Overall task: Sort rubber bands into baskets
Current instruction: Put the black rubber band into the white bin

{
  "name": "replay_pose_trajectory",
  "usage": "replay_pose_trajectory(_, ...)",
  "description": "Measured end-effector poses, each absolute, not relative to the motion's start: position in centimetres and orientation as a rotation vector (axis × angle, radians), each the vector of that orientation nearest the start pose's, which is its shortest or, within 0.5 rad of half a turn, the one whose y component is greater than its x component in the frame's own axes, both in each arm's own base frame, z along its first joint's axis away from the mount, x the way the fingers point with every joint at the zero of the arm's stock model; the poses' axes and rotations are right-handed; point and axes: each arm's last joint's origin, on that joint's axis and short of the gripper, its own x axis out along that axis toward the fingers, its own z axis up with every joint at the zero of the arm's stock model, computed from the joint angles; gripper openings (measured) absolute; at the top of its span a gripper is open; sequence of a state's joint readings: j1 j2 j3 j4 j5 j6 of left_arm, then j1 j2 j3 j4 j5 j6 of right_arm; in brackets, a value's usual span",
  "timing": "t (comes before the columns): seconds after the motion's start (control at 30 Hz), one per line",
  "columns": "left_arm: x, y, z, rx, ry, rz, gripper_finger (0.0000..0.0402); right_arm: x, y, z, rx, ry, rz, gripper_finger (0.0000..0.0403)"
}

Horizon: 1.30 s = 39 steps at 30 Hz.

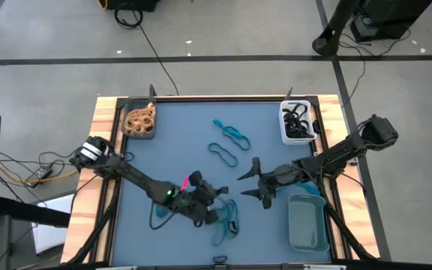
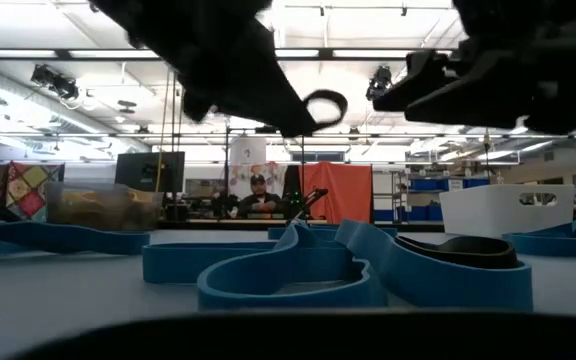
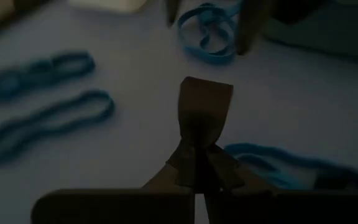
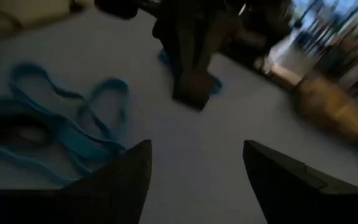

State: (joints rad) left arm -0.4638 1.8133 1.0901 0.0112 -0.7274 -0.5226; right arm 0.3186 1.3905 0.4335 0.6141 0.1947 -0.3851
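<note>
My left gripper (image 1: 220,191) hangs above the table's near middle, shut on a black rubber band (image 2: 325,105). My right gripper (image 1: 257,181) is just to its right, open and empty; its fingers (image 4: 127,177) point toward the left gripper. Blue bands (image 1: 224,218) lie in a heap under the left gripper, with a black band (image 2: 473,250) among them. Further blue bands (image 1: 232,135) lie farther back. The dark basket (image 1: 139,121) holds tan bands, the white basket (image 1: 297,123) holds black bands, and the grey-teal basket (image 1: 308,222) stands at the near right. My left gripper pinches the black band between its two shut fingers (image 3: 197,163). A short loop of the band (image 3: 205,99) sticks out past the fingertips. The band is lifted clear of the table, and in the low view its loop stands out beside the fingers.
A blue band (image 1: 160,217) lies left of the left gripper and a dark band (image 1: 220,260) at the near edge. Bare mat shows at the table's far middle. Black cables run along both arms. A person sits beyond the table (image 2: 258,195).
</note>
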Motion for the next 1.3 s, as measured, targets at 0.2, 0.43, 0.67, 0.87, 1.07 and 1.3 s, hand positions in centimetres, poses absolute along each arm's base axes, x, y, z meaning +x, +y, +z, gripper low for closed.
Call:
replay_pose_trajectory(0.2,35.9,-11.9,18.3,-0.323,0.546,0.350,0.0014,24.2,7.4,16.6,-0.742,0.291,0.160,0.0261)
replay_pose_trajectory(0.43,37.3,-9.6,19.0,-0.396,0.497,0.279,0.0014,24.2,7.2,16.6,-0.853,0.299,0.132,0.0274)
replay_pose_trajectory(0.67,38.1,-7.7,19.3,-0.455,0.484,0.230,0.0015,24.4,6.9,16.8,-0.940,0.285,0.139,0.0292)
replay_pose_trajectory(0.87,38.4,-6.9,19.5,-0.476,0.473,0.212,0.0015,24.6,6.3,16.8,-0.933,0.293,0.127,0.0266)
replay_pose_trajectory(1.07,38.5,-6.8,19.7,-0.461,0.454,0.191,0.0015,24.7,5.7,16.7,-0.916,0.297,0.123,0.0188)
replay_pose_trajectory(1.3,38.6,-6.8,19.8,-0.434,0.442,0.173,0.0021,24.7,5.6,16.7,-0.867,0.303,0.113,0.0095)
